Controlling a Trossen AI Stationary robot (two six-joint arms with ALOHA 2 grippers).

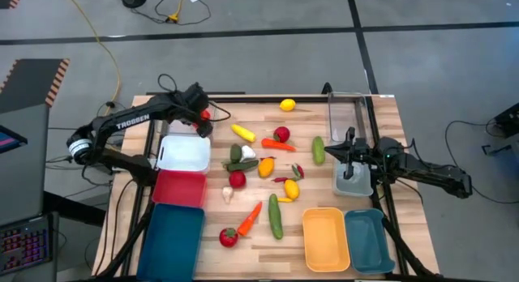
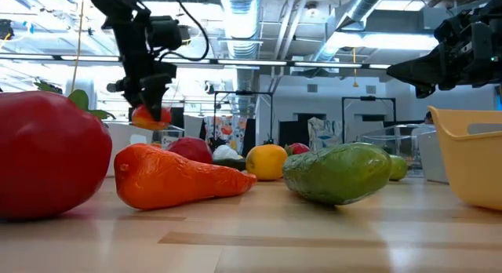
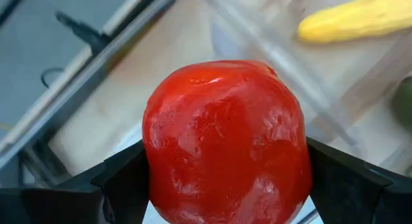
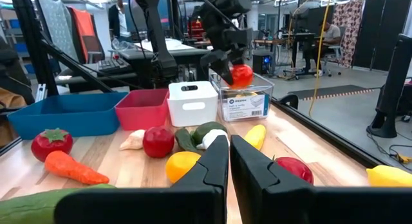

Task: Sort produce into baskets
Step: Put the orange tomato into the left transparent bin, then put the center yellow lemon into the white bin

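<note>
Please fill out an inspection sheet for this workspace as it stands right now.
Surface: wooden table, produce spread over its middle.
Job's things: white basket, red basket, dark teal basket in a row on the left; orange-yellow basket and small teal basket at the front right; a clear basket at the back right.
Clutter: nothing seen.
Grippers: left gripper holds a red tomato in the air near a clear basket; right gripper waits with jaws shut.
Cables: yellow cable on the floor.
Surroundings: a person seated in the room behind.
</note>
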